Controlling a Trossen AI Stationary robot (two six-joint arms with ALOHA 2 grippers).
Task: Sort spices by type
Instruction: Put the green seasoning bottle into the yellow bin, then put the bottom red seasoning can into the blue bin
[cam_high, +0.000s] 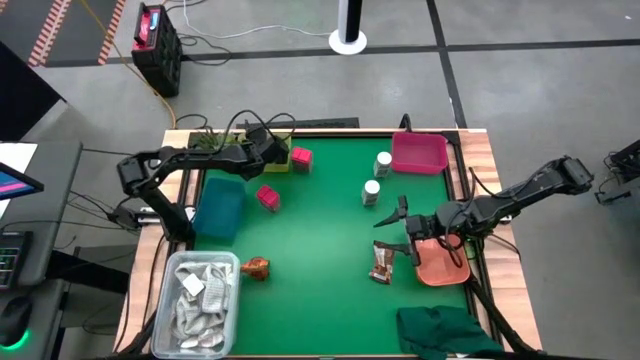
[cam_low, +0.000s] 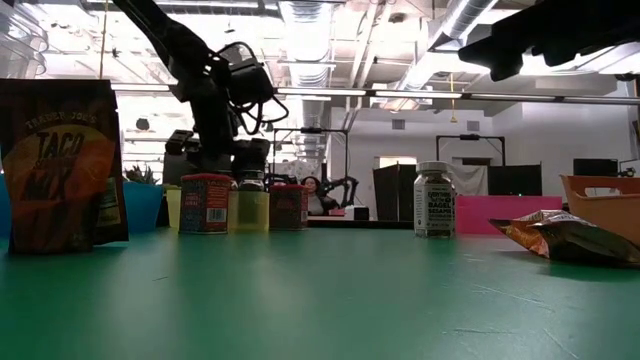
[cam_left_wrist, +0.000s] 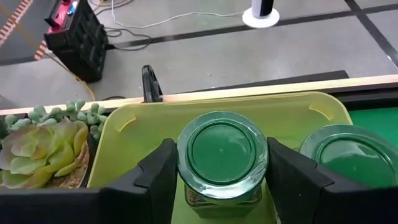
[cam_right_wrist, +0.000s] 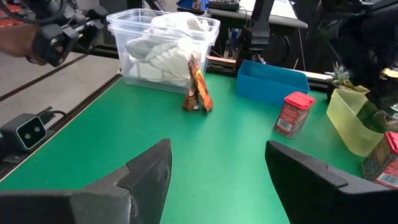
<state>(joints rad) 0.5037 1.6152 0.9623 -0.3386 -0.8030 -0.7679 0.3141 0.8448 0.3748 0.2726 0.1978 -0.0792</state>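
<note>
Left gripper (cam_left_wrist: 221, 186) over yellow tray (cam_left_wrist: 134, 134), fingers straddling green jar (cam_left_wrist: 222, 155), contact unclear. Glass: rigid, slick, breakable; best gripped below lid. Right gripper (cam_right_wrist: 214, 180) spread wide, empty.

Two green jars (cam_left_wrist: 222, 155), two white-capped bottles (cam_high: 383, 163), two pink packs (cam_high: 267, 197), two brown sachets (cam_high: 382, 262)

"TACO" in orange letters on dark sachet (cam_low: 62, 165), other labels too small to read
</note>
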